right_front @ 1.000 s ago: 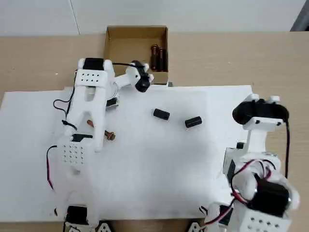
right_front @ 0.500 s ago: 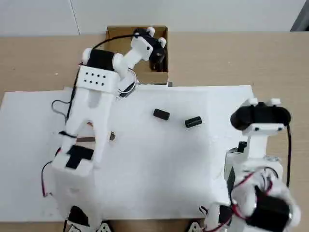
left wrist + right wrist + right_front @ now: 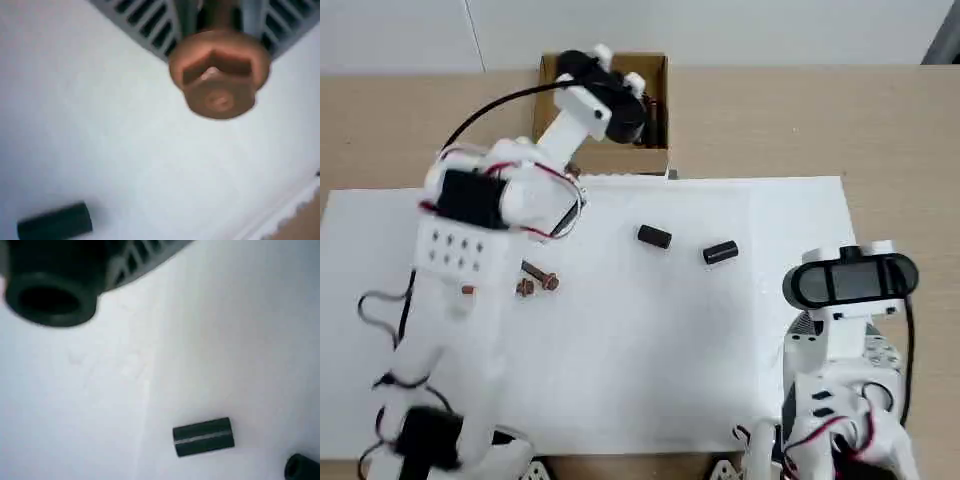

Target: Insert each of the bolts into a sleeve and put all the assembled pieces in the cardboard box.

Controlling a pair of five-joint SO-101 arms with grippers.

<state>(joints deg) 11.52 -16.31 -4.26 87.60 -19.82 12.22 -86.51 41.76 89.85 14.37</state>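
My left gripper (image 3: 218, 17) is shut on a copper bolt (image 3: 217, 75), whose hex head faces the camera, with white paper and a black sleeve (image 3: 55, 221) behind it. From above, that arm's gripper (image 3: 612, 100) hangs over the paper in front of the cardboard box (image 3: 552, 80), where dark assembled pieces (image 3: 648, 120) lie. My right gripper (image 3: 70, 265) is shut on a black sleeve (image 3: 50, 296), open end toward the camera; seen from above it sits at the paper's right edge (image 3: 850, 280). Two loose sleeves (image 3: 654, 237) (image 3: 720, 252) lie mid-paper. Loose bolts (image 3: 538, 278) lie on the left.
A white paper sheet (image 3: 650, 350) covers the wooden table (image 3: 800, 120). The left arm's white body (image 3: 460, 250) and its cables stretch over the paper's left side. The right arm's base (image 3: 840, 400) stands at the front right corner.
The left arm's camera head has swung from the paper's edge in front of the box to over the box. The right arm's head has drawn back toward the front edge.
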